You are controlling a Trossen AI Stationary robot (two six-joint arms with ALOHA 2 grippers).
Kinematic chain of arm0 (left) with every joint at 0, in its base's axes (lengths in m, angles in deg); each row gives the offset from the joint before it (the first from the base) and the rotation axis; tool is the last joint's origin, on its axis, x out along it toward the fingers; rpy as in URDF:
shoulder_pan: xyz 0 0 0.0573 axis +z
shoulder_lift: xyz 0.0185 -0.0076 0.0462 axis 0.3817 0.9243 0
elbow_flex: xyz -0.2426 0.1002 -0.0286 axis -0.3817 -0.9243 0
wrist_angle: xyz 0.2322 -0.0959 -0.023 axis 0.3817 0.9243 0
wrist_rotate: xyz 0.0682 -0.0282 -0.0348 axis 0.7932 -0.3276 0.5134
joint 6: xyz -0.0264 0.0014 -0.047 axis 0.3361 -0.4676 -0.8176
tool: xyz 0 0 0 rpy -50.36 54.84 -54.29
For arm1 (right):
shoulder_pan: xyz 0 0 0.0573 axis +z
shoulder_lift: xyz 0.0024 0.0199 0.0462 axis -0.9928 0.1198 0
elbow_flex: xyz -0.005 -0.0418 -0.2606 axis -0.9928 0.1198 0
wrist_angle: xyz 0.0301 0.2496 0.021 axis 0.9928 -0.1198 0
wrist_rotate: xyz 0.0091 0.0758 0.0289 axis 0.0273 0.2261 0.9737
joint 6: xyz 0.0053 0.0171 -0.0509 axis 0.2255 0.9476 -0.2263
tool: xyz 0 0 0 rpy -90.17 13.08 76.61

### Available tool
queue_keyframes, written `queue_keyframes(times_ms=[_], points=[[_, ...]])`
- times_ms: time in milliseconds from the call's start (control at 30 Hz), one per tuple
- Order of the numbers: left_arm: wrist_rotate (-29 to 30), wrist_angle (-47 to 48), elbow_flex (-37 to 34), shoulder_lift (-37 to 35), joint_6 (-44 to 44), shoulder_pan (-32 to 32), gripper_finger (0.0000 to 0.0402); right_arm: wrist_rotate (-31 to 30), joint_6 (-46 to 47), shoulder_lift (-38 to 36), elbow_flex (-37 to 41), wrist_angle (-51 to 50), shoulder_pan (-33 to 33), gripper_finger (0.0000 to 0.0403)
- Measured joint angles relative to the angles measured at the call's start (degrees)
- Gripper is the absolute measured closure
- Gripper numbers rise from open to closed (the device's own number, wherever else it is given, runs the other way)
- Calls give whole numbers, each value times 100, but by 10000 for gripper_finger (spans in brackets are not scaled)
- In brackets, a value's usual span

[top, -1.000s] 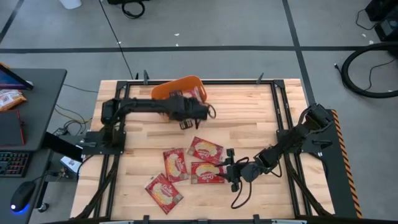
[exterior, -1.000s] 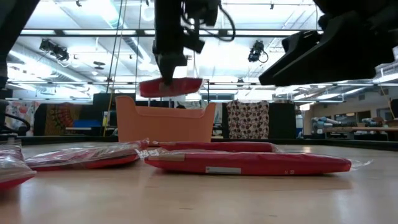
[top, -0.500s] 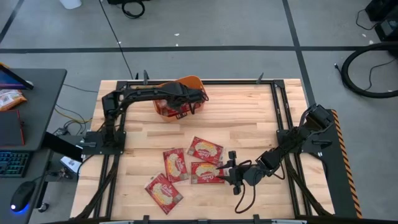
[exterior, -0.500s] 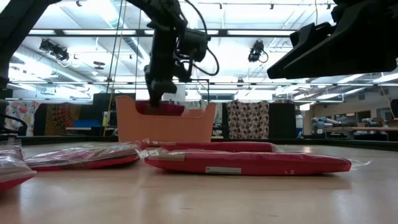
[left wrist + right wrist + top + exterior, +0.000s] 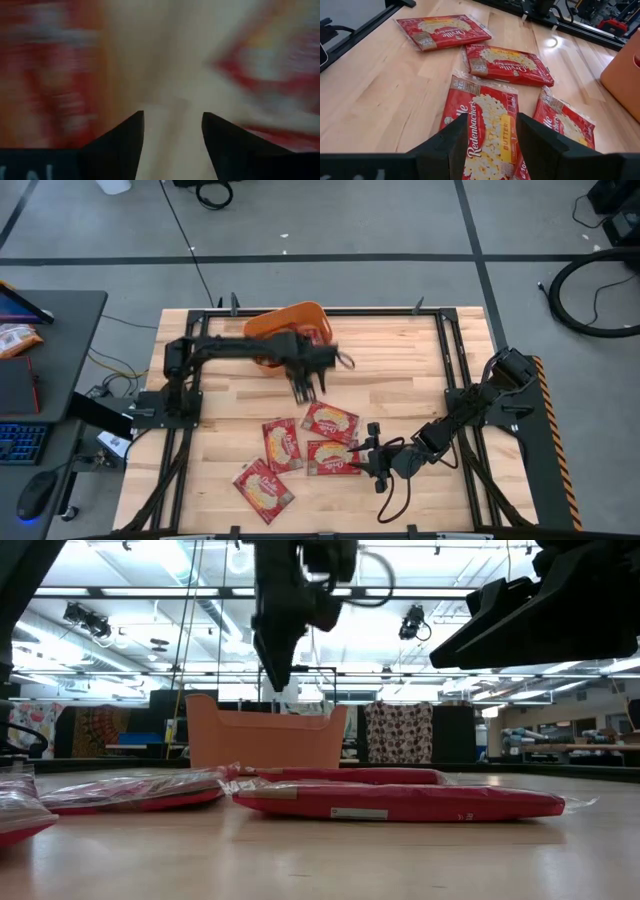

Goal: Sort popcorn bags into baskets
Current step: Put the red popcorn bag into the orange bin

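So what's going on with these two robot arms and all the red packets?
They're sorting popcorn bags into the orange basket. The left gripper hangs open and empty just in front of the basket. The right gripper is open, low over a popcorn bag it has not grasped. Four bags lie on the table.

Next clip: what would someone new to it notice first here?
Four red popcorn bags lie scattered on the near half of the wooden table, with the right pincer open, low beside one of them. At the far edge stands the orange basket, and the left pincer hangs empty and open just in front of it.
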Motion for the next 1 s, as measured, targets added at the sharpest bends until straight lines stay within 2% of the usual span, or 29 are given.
queue_keyframes(times_ms=[133, 300, 700, 867, 1000], points=[[-842, -61, -99, 10, -606, -702, 205, 0, -14, 0, 0, -52, 0, 234], [-1091, -204, -175, 19, -1422, -1727, 215, -2, -87, 0, 0, -44, 0, 234], [-524, -655, -177, 162, -3252, -3845, 219, -2, -721, 0, 0, 301, -168, 234], [-128, -775, -173, 432, -3692, -4673, 219, -94, -1019, 0, -2, 504, -173, 234], [-62, -739, -175, 769, -3965, -5161, 219, -129, -1230, 0, -2, 770, -232, 234]])
